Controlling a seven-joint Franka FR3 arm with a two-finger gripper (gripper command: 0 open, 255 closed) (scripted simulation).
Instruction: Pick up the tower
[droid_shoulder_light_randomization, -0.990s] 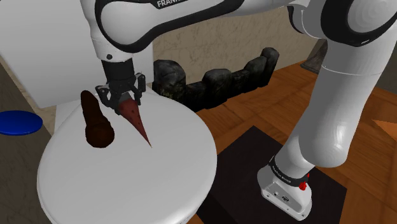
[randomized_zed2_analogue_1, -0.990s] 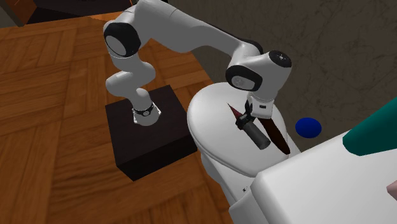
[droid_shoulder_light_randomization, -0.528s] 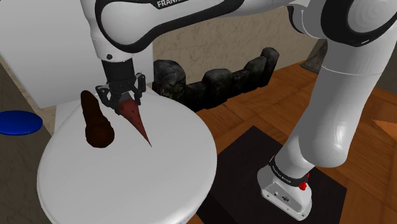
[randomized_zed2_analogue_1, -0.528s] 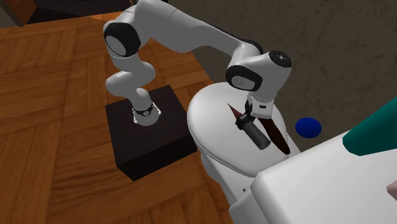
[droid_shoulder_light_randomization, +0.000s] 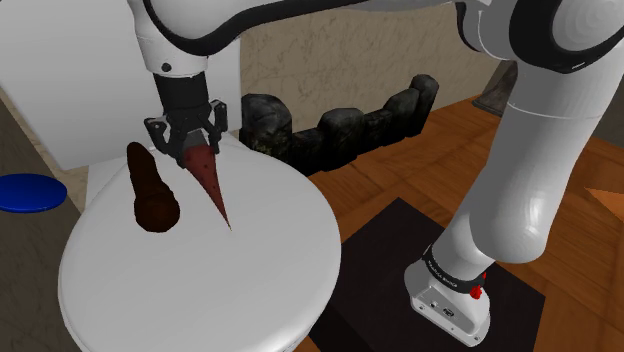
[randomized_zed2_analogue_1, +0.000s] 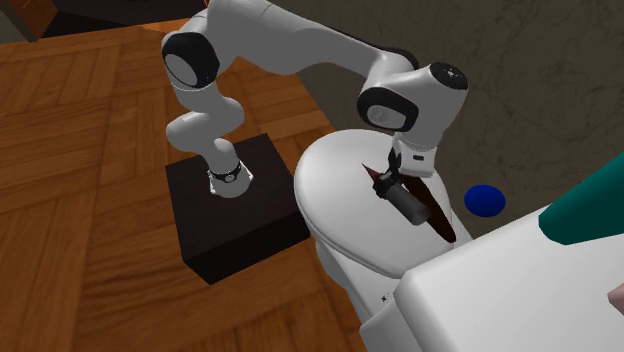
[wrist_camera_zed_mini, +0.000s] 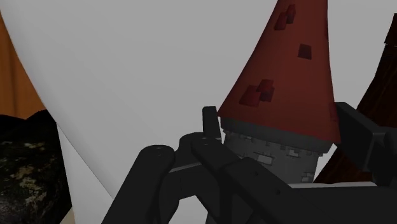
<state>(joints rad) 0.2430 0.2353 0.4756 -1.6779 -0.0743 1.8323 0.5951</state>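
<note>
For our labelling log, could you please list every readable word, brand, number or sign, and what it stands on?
No text is legible.
Dark band at the arm's base: white lettering, too small to read.
Table side: small dark marks, too small to read.

In the shoulder view the table is looked down on closely from beside the stand. The second exterior view is taken higher and farther, across the opposite table edge. The wrist view is set close along the gripper. The table and the tower are shared by all.
</note>
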